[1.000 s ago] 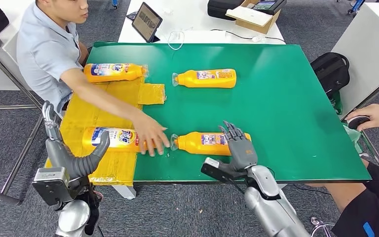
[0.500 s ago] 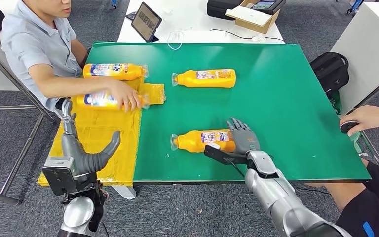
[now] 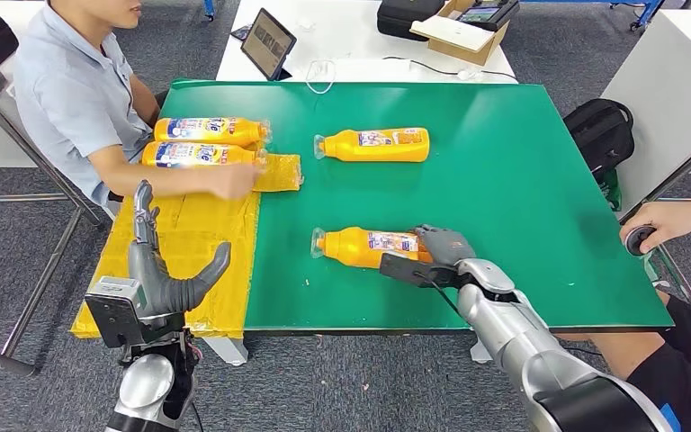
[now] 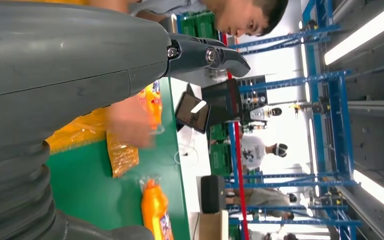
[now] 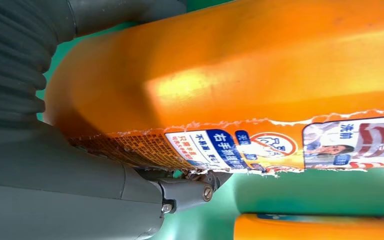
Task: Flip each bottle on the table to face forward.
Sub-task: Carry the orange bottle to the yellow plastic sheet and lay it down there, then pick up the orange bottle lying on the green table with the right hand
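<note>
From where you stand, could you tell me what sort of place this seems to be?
Probably a robot lab or workshop: a green table laid with orange bottles, a tablet on a white desk, and blue racking under strip lights.

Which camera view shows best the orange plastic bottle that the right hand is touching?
The head view: the orange plastic bottle lies whole on the green table, the right hand at its base. The right wrist view gives only its base and label close up. In the left wrist view I cannot identify it.
</note>
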You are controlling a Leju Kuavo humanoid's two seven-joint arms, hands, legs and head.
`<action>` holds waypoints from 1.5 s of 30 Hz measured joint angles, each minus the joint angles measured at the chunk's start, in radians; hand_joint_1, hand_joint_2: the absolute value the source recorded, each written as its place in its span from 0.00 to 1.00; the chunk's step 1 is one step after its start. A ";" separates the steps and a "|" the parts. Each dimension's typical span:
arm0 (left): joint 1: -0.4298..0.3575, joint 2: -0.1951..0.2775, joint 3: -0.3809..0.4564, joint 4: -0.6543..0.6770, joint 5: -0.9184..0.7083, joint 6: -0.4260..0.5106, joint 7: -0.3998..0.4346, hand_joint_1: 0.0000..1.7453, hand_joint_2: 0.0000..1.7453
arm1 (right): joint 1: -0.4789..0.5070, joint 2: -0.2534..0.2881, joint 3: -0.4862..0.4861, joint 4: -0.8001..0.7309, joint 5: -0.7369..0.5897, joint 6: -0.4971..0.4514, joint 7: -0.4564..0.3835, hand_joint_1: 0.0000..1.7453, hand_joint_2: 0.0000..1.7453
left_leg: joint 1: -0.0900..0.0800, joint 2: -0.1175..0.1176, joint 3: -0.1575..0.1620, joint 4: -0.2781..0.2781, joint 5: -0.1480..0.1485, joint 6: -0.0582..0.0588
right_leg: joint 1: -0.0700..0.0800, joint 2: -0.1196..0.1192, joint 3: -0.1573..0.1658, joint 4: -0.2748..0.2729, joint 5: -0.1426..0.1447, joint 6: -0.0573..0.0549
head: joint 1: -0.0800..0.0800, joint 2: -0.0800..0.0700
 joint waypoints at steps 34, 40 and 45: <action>0.165 -0.021 -0.133 0.034 0.233 -0.244 0.005 0.00 1.00 | 0.605 0.203 -0.192 -0.820 -0.617 -0.216 -0.319 1.00 1.00 | 0.001 -0.003 -0.014 0.000 -0.003 -0.001 | 0.001 -0.002 -0.012 0.000 -0.003 -0.001 | 0.000 0.000; 0.162 -0.020 -0.176 0.042 0.310 -0.365 0.038 0.00 1.00 | 0.626 0.209 -0.073 -0.857 -0.496 -0.206 -0.322 1.00 1.00 | 0.001 -0.002 -0.014 0.000 -0.002 -0.001 | 0.001 -0.001 -0.012 0.000 -0.002 -0.002 | 0.000 0.000; 0.140 -0.026 -0.192 0.035 0.359 -0.385 0.016 0.00 1.00 | 0.590 0.222 0.081 -0.778 -0.462 -0.194 -0.297 1.00 1.00 | 0.002 -0.002 -0.013 -0.001 -0.002 -0.002 | 0.002 -0.001 -0.012 0.000 -0.002 -0.002 | 0.000 0.000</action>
